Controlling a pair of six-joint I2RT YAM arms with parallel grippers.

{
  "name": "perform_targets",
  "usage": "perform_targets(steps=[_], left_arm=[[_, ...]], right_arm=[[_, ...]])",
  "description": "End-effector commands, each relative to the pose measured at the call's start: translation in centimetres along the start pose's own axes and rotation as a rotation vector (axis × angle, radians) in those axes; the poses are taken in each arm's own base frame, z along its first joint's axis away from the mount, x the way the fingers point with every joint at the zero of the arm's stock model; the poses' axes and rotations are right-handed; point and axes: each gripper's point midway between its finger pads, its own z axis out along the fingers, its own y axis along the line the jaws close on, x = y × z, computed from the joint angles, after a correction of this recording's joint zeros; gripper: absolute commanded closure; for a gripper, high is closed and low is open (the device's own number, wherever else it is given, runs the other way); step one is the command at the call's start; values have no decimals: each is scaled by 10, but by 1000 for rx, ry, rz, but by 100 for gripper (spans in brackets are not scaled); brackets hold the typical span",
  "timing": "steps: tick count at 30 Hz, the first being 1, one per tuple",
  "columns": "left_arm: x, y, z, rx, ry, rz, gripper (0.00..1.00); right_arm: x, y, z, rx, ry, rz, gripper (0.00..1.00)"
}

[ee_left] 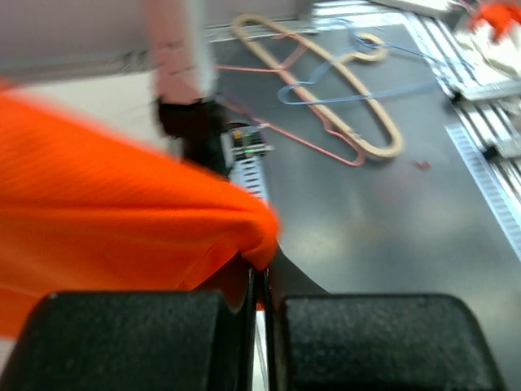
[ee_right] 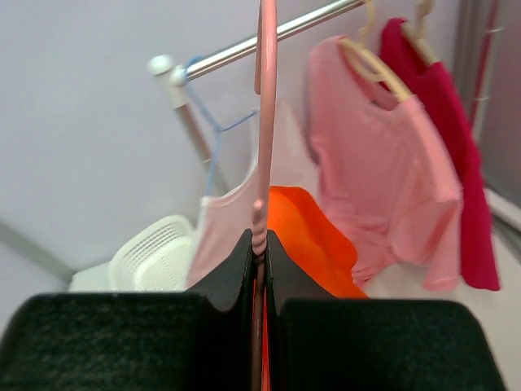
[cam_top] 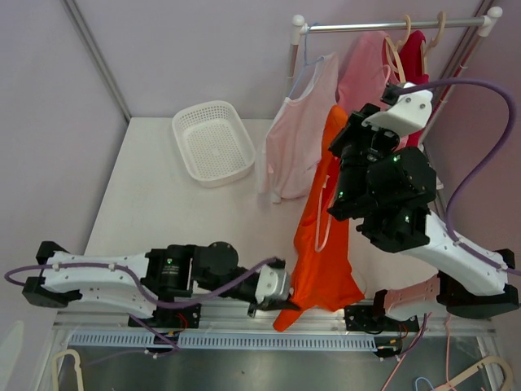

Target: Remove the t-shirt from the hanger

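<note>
Soft orange t-shirt (cam_top: 324, 259) draped — thin pink hanger (ee_right: 266, 90).

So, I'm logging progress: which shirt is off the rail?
The bright orange t-shirt: the left hand pinches its hem, away from the metal rail where the rest hang.

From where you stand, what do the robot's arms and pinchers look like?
Both arms have glossy white shells between chunky black joint housings, with small green lights on the black parts. A lilac cable runs along the left arm; a longer purple cable loops off the right arm. The left gripper and right gripper each have two blocky black fingers with a grainy matte surface.
</note>
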Motion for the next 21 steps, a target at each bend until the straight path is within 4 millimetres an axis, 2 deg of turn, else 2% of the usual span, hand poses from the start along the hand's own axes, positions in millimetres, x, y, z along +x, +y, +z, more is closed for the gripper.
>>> perform_targets(steps=[1,2,3,4,5,6,7,8,9,10,11,12,13,14,15,17,18,19,20,21], left_arm=[[-7,94,-22,-364,-27,-213,100],[-18,111,-32,-414,-64,-316,100],[-20,122,-36,-424,-77,-359,100],[-39,140,-48,-438,-126,-400,99],[-47,151,-54,-469,-149,-405,99],[-49,159,-59,-504,-138,-413,99],[-66,177,-71,-592,-167,-404,99],[-68,187,-76,-633,-156,-413,99],[-101,188,-92,-656,-195,-405,99],[-96,208,-95,-700,-168,-441,99],[-98,210,-95,-679,-157,-472,99],[-133,210,-109,-672,-220,-455,99],[-127,219,-117,-693,-198,-484,99],[-129,220,-115,-664,-189,-495,100],[-144,217,-123,-655,-215,-473,100],[-168,210,-142,-673,-255,-415,99],[-172,207,-147,-681,-261,-401,99],[-182,199,-156,-682,-276,-384,99],[-198,191,-166,-681,-305,-353,99],[-202,188,-170,-681,-307,-345,99]], right_arm=[[-15,-10,-20,48,67,121,100],[-11,-6,-29,38,91,115,100],[-3,-1,-33,37,102,96,100],[6,4,-42,22,121,74,100],[7,6,-46,13,133,76,100],[17,9,-51,6,138,54,100],[20,12,-56,-8,147,63,100],[24,14,-60,-26,152,58,100],[34,26,-72,-108,150,31,100],[34,25,-74,-144,146,25,100],[36,30,-77,-172,146,80,100],[35,43,-83,-269,139,94,100],[41,41,-85,-339,132,13,100],[42,44,-86,-374,143,47,100],[45,46,-87,-395,155,83,100],[52,41,-82,-400,137,79,100],[53,36,-78,-393,114,18,100],[50,34,-67,-364,92,70,100],[55,28,-61,-366,80,55,100],[53,24,-54,-362,70,60,100]])
